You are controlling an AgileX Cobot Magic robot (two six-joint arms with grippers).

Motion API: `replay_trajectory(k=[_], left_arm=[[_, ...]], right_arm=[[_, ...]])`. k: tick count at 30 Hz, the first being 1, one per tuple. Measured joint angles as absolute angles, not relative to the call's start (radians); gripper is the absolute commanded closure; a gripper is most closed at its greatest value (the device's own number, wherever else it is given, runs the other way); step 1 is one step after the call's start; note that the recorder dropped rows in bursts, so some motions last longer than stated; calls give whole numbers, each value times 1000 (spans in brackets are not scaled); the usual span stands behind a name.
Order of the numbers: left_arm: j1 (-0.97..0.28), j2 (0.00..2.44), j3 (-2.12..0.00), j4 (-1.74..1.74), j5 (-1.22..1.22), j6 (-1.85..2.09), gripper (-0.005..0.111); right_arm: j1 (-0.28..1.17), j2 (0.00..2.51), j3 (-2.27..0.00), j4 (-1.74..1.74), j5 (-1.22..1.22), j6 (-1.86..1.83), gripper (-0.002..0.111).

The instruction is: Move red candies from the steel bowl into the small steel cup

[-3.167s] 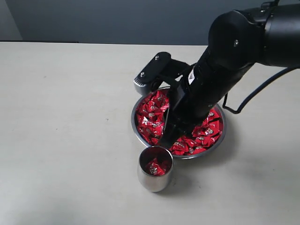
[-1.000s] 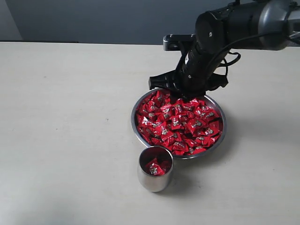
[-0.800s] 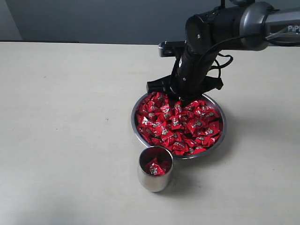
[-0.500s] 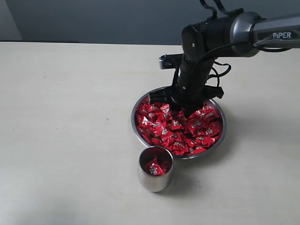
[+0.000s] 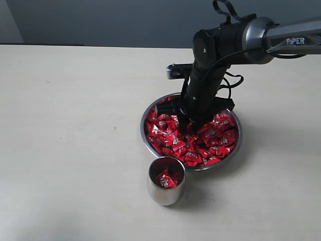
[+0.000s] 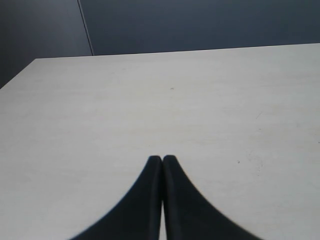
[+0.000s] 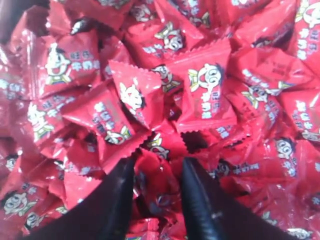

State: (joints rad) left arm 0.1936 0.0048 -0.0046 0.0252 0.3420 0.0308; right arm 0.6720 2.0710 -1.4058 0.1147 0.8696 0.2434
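Observation:
The steel bowl [image 5: 238, 141] is heaped with red candies [image 5: 213, 143]. My right gripper [image 5: 189, 123] points straight down into the pile's far middle part. In the right wrist view its fingertips [image 7: 129, 167] are sunk among the red candies [image 7: 205, 95], and the right gripper [image 7: 158, 165] is part open, with one crumpled red candy [image 7: 159, 175] in the gap between the fingers. The small steel cup [image 5: 164, 195] stands upright just in front of the bowl with a few red candies [image 5: 165, 179] inside. My left gripper [image 6: 162, 159] is shut on nothing, over bare table far from the bowl.
The pale table [image 5: 70, 125] spreads wide to the left of the bowl and cup. A dark wall [image 5: 100, 20] runs behind the table's far edge. The right arm's cable loops [image 5: 231, 80] hang beside its wrist.
The right gripper left the bowl's near edge beside the cup, swung toward the bowl's far middle, then came down into the candy pile. Cup and bowl have not moved.

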Motion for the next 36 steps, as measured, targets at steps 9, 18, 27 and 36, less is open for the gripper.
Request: replay_trajectory(k=[9, 18, 27, 36], left_arm=[[194, 5, -5, 25, 342, 31, 106], [194, 5, -5, 25, 342, 31, 106], [194, 5, -5, 25, 342, 31, 106], [194, 5, -5, 25, 342, 31, 106]], right_arm=[[672, 2071, -1406, 115, 887, 175, 75], [672, 2104, -1406, 115, 906, 139, 75], [672, 2112, -1406, 115, 904, 139, 76], [672, 2112, -1408, 102, 906, 139, 103]])
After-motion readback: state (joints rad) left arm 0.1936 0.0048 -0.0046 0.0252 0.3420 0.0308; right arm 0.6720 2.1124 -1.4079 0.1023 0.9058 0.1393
